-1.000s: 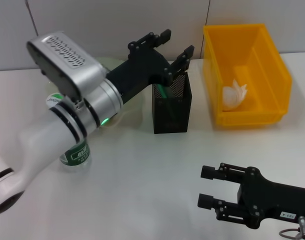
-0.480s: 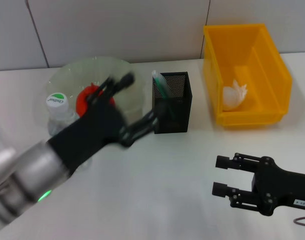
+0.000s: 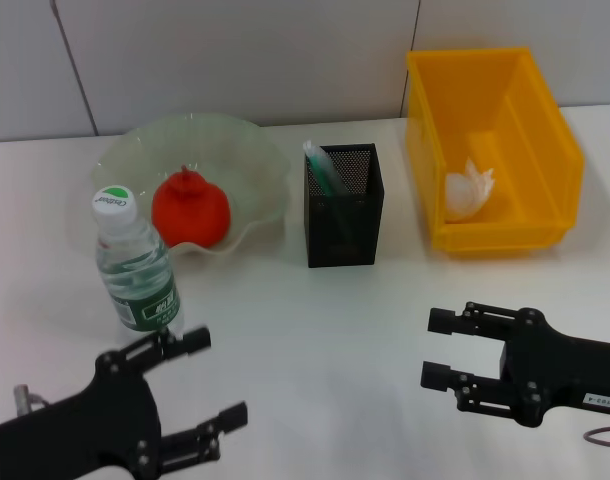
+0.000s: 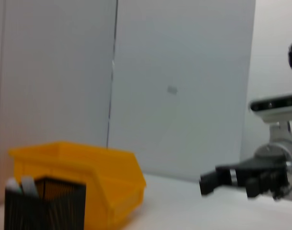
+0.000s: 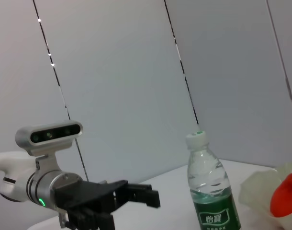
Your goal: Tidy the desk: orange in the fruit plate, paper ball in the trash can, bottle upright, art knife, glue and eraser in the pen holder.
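You see orange in fruit plate, paper ball in trash can, bottle upright. Left gripper and right gripper low at near edge, fingers apart, holding nothing. Green-white item stands in pen holder.

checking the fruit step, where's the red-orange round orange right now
In the head view, the red-orange round orange sits in the pale green ruffled glass fruit plate at back left, behind the upright clear plastic bottle, left of the black mesh pen holder.

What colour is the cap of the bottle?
White with a green mark, the cap shows best in the head view.
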### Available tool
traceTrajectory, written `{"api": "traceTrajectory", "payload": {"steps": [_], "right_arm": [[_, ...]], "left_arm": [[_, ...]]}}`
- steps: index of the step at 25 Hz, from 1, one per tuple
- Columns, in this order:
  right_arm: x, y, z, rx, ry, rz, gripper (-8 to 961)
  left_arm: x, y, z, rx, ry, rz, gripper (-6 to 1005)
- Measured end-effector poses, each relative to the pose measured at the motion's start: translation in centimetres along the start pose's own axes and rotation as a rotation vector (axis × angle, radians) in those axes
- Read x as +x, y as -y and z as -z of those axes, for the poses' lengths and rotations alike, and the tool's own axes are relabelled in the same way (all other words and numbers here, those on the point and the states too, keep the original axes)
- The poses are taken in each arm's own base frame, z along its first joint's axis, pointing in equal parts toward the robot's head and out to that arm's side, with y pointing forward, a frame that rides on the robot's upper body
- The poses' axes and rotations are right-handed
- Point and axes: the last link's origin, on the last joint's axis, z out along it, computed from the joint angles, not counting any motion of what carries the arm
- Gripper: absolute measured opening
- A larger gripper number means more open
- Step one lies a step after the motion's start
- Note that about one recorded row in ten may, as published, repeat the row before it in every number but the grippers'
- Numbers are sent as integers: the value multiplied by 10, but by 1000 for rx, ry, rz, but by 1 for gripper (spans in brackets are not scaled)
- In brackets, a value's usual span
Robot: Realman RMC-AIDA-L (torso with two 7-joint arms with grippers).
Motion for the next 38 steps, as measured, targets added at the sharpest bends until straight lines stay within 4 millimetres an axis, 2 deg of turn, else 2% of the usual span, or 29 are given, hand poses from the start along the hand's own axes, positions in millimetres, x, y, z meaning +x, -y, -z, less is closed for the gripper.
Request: {"api": "traceTrajectory", "payload": {"steps": [4, 10, 16, 34, 38], "right_arm": [[1, 1, -2, 7, -3, 0, 667], [2, 1, -3, 6, -6, 1, 667], [2, 0, -3, 4, -9, 0, 667], [3, 0, -3, 6, -10, 7, 667], [5, -1, -5, 10, -7, 77, 667]], "left_arm": [[-4, 2, -1, 4, 23, 10, 846], [-4, 11, -12, -14, 46, 32, 846], [-4, 20, -11, -2, 35, 78, 846], [-1, 19, -12, -22, 21, 69, 846], [0, 18, -14, -39, 27, 64, 846]]}}
